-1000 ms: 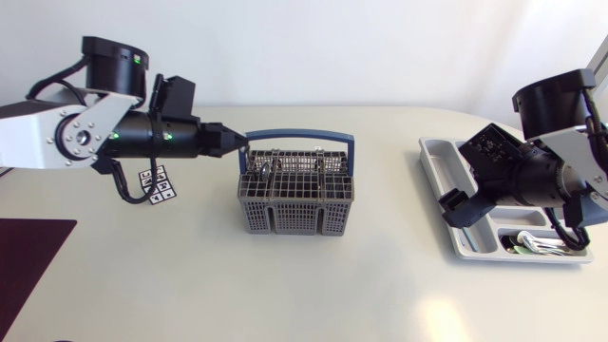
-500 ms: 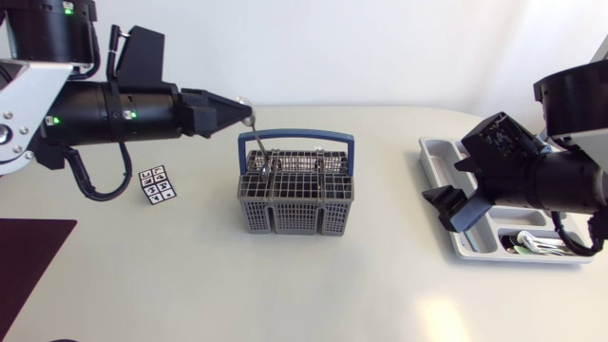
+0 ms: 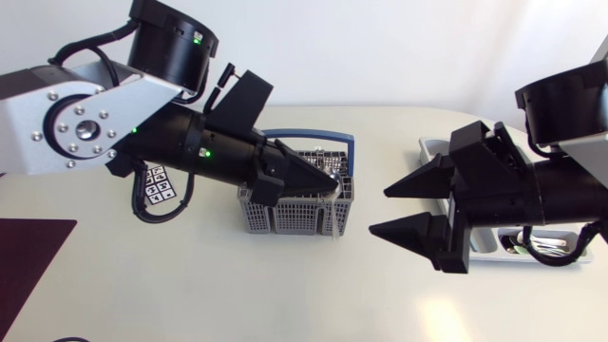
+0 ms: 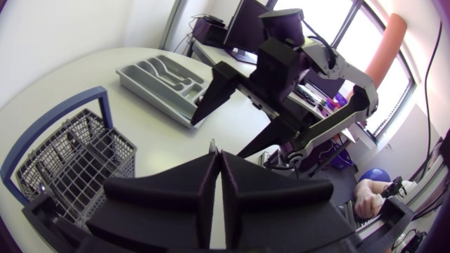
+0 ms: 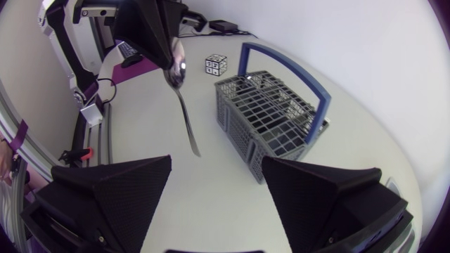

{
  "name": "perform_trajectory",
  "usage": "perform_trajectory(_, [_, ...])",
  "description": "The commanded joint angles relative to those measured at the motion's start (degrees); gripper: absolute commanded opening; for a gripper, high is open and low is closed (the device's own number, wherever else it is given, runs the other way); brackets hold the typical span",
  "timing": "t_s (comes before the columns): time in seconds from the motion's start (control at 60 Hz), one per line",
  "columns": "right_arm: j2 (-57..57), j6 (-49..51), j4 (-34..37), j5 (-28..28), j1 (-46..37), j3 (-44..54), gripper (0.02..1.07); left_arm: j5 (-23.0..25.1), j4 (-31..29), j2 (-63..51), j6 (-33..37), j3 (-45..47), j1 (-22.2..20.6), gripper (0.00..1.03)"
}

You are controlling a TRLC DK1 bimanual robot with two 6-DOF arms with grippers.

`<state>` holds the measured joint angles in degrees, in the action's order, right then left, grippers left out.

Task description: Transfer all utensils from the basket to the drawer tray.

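Note:
My left gripper hangs over the grey utensil basket with the blue handle, shut on a metal spoon. It grips the spoon at the bowl end, and the handle points down beside the basket. The right gripper stands wide open just right of the basket, aimed at the spoon, which hangs ahead of its fingers without touching them. The grey drawer tray lies at the right, mostly behind my right arm, with some utensils in its near compartment. In the left wrist view the left gripper's fingers are pressed together.
A small patterned cube sits left of the basket, partly under my left arm. A dark mat lies at the table's near left corner. Bare tabletop stretches in front of the basket and between the basket and the tray.
My left arm lifted the spoon out of the basket and swung right across it. The right gripper left the tray and moved left toward the spoon, staying open.

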<state>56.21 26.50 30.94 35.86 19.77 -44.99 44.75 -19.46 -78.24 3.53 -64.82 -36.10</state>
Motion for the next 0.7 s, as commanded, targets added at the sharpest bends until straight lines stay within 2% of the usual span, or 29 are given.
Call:
perform_trajectory(0.0, [0.92,-1.54,-1.32,2.46,1.85,1.14,0.89,1.74,-0.84,-1.74,1.22,-2.77,-1.61,0.06])
perform_trajectory(0.067, [1.1,-1.72,-2.64,4.31,2.47,1.75,0.84,4.47,-1.81,-2.53,1.22,-3.91,-1.7,0.06])
perform_trajectory(0.15, [1.54,-1.89,-4.66,6.07,2.82,2.63,0.76,5.52,-2.77,-3.41,1.22,-5.14,-1.96,0.06])
perform_trajectory(0.417, [2.07,-1.63,-6.86,9.06,4.31,3.86,0.5,6.31,-3.12,-4.56,1.22,-5.76,-2.49,0.06])
perform_trajectory(0.683, [3.38,-1.72,-8.0,9.14,4.49,3.51,0.18,6.49,-3.12,-4.73,1.22,-5.67,-2.49,0.06])
